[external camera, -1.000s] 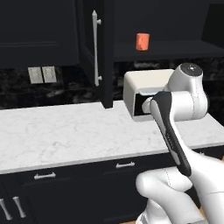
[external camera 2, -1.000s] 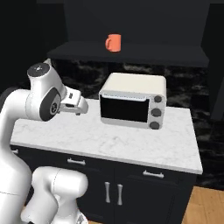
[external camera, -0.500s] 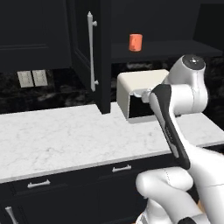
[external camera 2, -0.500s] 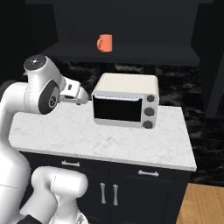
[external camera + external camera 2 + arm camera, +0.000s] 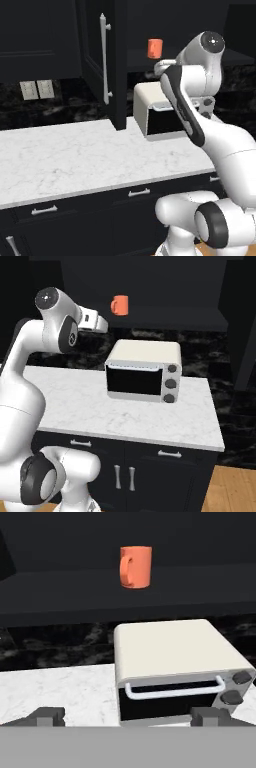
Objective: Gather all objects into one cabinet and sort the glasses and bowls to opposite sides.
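While my gripper [image 5: 127, 714] hangs unclenched and empty, the orange-red cup [image 5: 135, 566] waits on the cabinet shelf [image 5: 65, 587].
Nearest me, my two finger tips [image 5: 46, 714] sit wide apart above the white marble counter [image 5: 60, 160]; beyond them stands the cream toaster oven [image 5: 175, 667], and farther up the cup stands upright in the open cabinet, its door [image 5: 102, 60] swung out left.
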Available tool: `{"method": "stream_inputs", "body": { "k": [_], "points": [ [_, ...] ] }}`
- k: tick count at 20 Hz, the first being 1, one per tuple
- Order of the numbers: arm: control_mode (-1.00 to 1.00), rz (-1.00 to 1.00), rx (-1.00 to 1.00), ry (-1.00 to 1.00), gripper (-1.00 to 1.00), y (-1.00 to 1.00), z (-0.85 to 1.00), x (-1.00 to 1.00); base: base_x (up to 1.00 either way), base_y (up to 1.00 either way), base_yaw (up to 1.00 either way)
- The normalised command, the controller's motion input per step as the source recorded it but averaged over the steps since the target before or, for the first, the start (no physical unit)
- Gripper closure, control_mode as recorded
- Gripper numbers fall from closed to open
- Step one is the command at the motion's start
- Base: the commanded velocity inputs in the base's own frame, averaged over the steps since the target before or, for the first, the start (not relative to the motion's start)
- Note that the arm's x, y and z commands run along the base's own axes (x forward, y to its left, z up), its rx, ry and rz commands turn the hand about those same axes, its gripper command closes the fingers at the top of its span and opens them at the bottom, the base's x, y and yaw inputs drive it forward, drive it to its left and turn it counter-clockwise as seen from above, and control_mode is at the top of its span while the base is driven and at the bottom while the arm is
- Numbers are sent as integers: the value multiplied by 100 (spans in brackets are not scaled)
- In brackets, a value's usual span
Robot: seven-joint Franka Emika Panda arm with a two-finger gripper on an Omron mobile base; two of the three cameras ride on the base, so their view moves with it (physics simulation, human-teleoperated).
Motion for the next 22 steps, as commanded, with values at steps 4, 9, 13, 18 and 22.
{"method": "stream_inputs", "body": {
  "k": [4,9,13,18,22],
  "points": [
    [-100,-6,0,-7,-100,1,29,100,0,0,0],
    [-100,-6,0,2,-100,0,34,95,0,0,0],
    [-100,-8,0,11,-100,0,56,88,0,0,0],
    [-100,0,0,4,-100,0,-32,91,0,0,0],
    [-100,0,0,2,-100,0,-47,92,0,0,0]
  ]
}}
